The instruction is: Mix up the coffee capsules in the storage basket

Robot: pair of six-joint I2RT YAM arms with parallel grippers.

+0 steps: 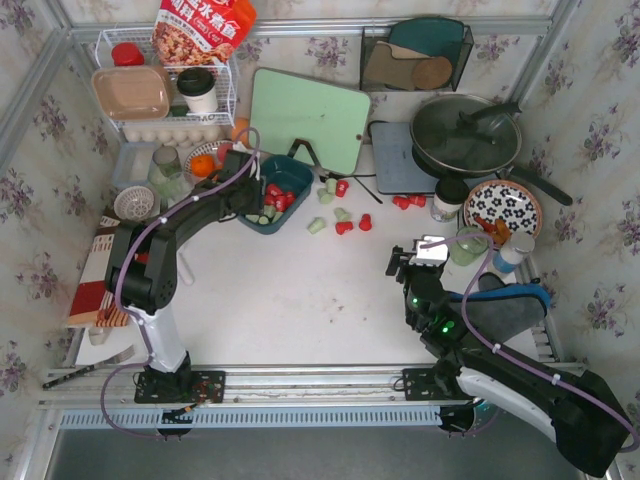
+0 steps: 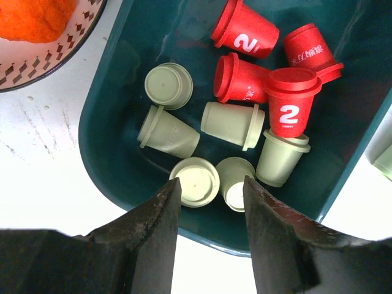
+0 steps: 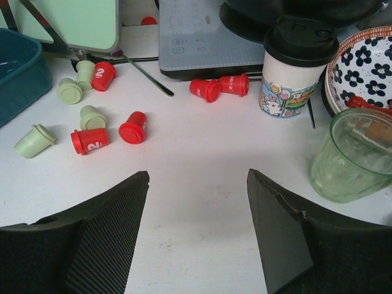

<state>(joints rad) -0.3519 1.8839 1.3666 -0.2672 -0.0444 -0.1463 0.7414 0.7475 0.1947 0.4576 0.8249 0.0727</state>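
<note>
The teal storage basket (image 1: pixel 305 176) sits left of centre and holds several coffee capsules, red ones (image 2: pixel 245 79) at its far side and pale green ones (image 2: pixel 233 125) nearer. My left gripper (image 2: pixel 211 180) hovers over the basket's near wall (image 2: pixel 110 153), open, with nothing between its fingers; from above it (image 1: pixel 250 202) is at the basket's left end. More red (image 3: pixel 90 141) and green (image 3: pixel 33 141) capsules lie loose on the table right of the basket (image 3: pixel 18 67). My right gripper (image 3: pixel 197 173) stands open and empty over bare table, short of them.
A pale green cutting board (image 1: pixel 310 120) leans behind the basket. A lidded paper cup (image 3: pixel 297 73), a green glass (image 3: pixel 352 156) and a patterned bowl (image 3: pixel 367 61) stand by the right gripper. A bowl with an orange (image 2: pixel 37 18) is left of the basket.
</note>
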